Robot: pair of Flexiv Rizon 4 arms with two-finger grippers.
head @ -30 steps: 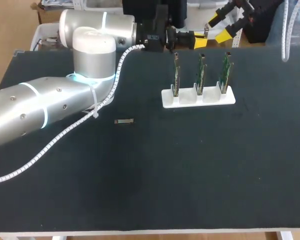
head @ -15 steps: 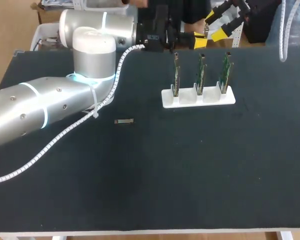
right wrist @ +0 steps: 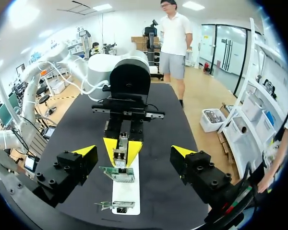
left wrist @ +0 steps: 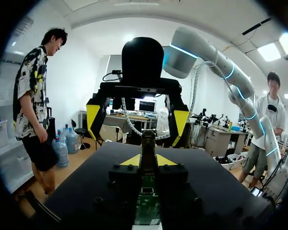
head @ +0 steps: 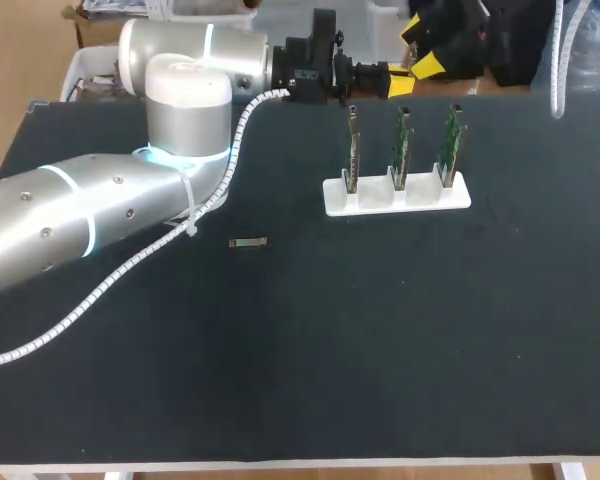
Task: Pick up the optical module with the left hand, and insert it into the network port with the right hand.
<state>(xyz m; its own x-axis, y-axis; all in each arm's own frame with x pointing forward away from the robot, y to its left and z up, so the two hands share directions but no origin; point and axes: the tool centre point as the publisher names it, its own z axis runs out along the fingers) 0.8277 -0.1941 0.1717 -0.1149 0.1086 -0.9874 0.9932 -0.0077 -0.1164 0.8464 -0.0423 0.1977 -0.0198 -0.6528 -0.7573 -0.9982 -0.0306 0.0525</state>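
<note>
Left wrist view is where the first step is best judged: the optical module (left wrist: 148, 143) is seen clamped between the two yellow tips of the left pincer (left wrist: 148, 161), which is closed narrowly on it from both sides. The pick-up can therefore be taken as done. The module is held in the air at the far edge of the counter (head: 380, 350), just beyond the white rack (head: 395, 197) in which three green boards (head: 401, 150) are stood upright. Directly facing it, the right pincer (left wrist: 137, 119) is spread wide, with nothing between its fingers and no contact with the module. The hand-over is thus judged not yet made. It is left to be done, followed by the carrying of the module to a board and its insertion into the network port, which cannot be singled out in these views. A small grey piece (head: 248, 243) is also seen lying flat on the counter, well apart from the rack.
</note>
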